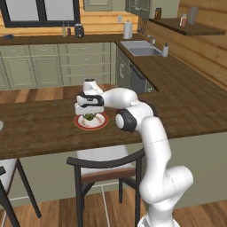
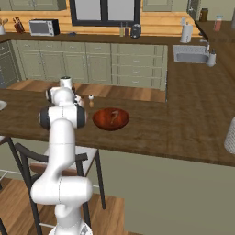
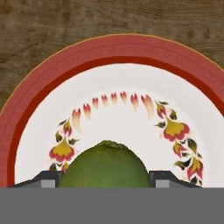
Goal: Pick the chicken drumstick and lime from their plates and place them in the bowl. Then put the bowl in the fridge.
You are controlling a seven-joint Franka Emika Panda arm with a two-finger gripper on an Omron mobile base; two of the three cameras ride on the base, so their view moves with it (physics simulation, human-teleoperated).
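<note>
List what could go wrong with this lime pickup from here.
1. The lime is round and glossy; the fingers flank it on either side but no firm grip shows, so it may squirt out and roll off the red-rimmed plate.
2. The gripper sits low over that plate, so pressing down could nudge it.
3. The bowl lies apart, so a weak hold could fail in transit.

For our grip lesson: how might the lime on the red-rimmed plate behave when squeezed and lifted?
The lime looks round and glossy, so it may slip or roll on the flat plate. It seems firm. The gripper flanks its middle, which should help.
</note>
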